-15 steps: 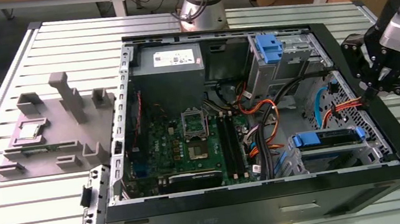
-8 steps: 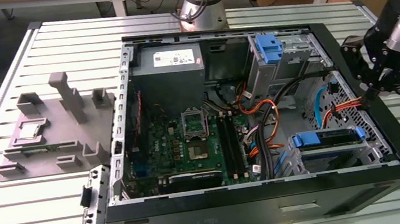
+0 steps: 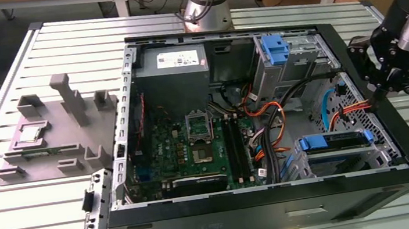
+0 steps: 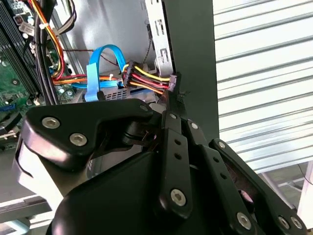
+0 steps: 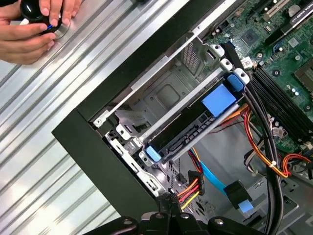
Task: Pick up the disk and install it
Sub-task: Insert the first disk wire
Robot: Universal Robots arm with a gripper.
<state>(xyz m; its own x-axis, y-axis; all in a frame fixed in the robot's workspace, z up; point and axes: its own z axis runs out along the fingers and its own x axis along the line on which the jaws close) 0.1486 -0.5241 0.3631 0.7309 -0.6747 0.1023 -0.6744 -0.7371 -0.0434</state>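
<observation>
The disk [image 5: 195, 125] already sat in its drive cage at the corner of the computer case [image 3: 393, 126], blue rails showing at both ends. The tool [image 4: 172, 105] hung over the case wall by the power plug [image 4: 146, 81]; it was clenched. Doing this step well likely meant confirming both rails were fully seated without snagging the cables [image 5: 266, 147].
</observation>
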